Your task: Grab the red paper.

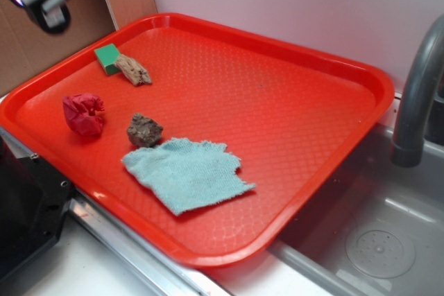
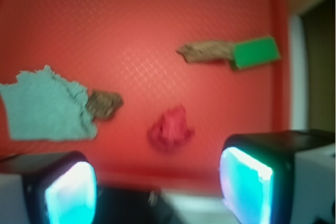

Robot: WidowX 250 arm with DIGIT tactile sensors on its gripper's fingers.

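I see my gripper (image 2: 157, 182) open, holding nothing, high above the tray's (image 1: 291, 102) left edge; the red paper (image 1: 84, 114) lies left of the brown rock (image 1: 144, 130).

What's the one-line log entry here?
gripper: open, empty, raised | red paper: on tray, untouched | phase: pre-approach

Red paper (image 1: 84, 114) clear all round; brown rock (image 1: 144, 130) nearest, well apart.
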